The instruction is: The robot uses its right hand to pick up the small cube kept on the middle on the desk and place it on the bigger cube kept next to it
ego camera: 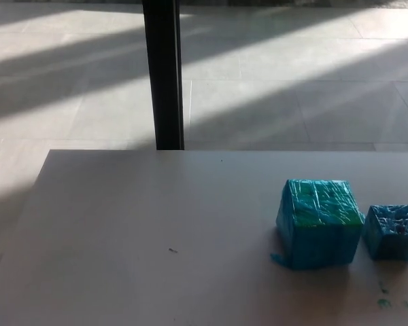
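Hands unseen; small cube (392, 232) near desk (156, 238) edge

Desk (156, 238) bare on left & centre, free passage there. Big cube (319, 223) and small cube (392, 232) crowd right side, gap between them narrow, maybe touching. Black post (163, 75) stands behind desk.

A pale desk (156, 231) fills the lower view. Beyond its far edge stands a black post (163, 75) on a tiled floor (292, 81) striped with sunlight. Green smudges (384, 299) mark the desk's near right corner.
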Controlling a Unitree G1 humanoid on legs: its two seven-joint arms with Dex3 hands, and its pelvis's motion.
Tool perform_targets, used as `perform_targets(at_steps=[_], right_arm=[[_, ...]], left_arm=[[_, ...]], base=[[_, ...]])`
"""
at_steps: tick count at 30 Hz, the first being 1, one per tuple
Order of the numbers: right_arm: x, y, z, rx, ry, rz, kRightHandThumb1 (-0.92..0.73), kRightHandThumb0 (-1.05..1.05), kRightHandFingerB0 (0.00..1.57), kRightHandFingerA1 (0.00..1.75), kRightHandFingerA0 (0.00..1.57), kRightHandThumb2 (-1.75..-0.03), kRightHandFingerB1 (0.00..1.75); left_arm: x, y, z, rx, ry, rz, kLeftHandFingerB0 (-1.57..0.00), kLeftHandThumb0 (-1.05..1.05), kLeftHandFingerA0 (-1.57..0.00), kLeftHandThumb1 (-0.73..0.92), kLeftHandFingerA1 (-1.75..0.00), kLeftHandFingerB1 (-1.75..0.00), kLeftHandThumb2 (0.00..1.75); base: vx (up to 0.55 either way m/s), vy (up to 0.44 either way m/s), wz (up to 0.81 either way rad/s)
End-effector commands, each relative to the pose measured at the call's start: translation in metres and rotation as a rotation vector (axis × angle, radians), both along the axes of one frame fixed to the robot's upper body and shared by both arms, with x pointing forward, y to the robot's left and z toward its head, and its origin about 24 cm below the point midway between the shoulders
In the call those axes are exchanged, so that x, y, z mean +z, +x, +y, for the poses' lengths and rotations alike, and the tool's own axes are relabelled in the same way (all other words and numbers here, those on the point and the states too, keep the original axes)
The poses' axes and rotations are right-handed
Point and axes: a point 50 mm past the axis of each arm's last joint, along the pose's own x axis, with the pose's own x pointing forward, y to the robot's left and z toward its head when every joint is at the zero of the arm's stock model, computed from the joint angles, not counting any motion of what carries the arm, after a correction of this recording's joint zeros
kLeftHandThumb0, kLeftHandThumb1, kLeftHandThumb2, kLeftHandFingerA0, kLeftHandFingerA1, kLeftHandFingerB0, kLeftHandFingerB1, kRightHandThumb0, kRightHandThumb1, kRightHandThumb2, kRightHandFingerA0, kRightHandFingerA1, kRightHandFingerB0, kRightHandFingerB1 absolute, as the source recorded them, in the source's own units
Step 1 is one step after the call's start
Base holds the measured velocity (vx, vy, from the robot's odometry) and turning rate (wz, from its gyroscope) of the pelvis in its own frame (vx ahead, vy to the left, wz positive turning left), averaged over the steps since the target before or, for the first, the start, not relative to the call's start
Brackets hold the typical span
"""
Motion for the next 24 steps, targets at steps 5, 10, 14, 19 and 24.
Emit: perform_targets(at_steps=[5, 10, 14, 19, 24], right_arm=[[0.010, -0.014, -0.020, -0.176, 0.057, -0.056, -0.56, -0.56, 0.37, 0.88, 0.78, -0.96, 0.66], [0.014, -0.017, -0.027, -0.266, 0.081, -0.095, -0.71, -0.54, 0.13, 0.94, 0.72, -0.61, 0.66], [0.034, -0.012, -0.043, -0.374, 0.052, -0.183, -0.56, -0.56, 0.27, 0.88, 0.61, -0.95, 0.64], [0.073, 0.001, -0.073, -0.459, 0.000, -0.400, -0.78, -0.67, 0.01, 0.51, 0.00, -0.75, 0.43], [0.109, 0.024, -0.088, -0.516, -0.009, -0.556, -0.77, -0.67, 0.00, 0.39, 0.00, -0.67, 0.46]], left_arm=[[0.010, -0.004, 0.008, 0.050, -0.098, -0.066, -0.32, -0.89, -0.32, 0.92, -0.46, -0.37, 0.70], [0.008, -0.005, 0.008, 0.056, -0.102, -0.066, -0.24, -0.88, -0.30, 0.77, -0.57, -0.48, 1.18], [0.009, -0.004, 0.008, 0.033, -0.093, -0.054, -0.25, -0.91, -0.25, 0.80, -0.55, -0.49, 1.20], [0.009, -0.004, 0.008, 0.051, -0.106, -0.059, -0.23, -0.87, -0.32, 0.77, -0.58, -0.48, 1.18], [0.012, -0.005, 0.010, 0.043, -0.099, -0.062, -0.21, -0.86, -0.32, 0.77, -0.58, -0.47, 1.18]], base=[[0.00, 0.000, 0.00], [0.00, 0.000, 0.00], [0.00, 0.000, 0.00], [0.00, 0.000, 0.00], [0.00, 0.000, 0.00]])
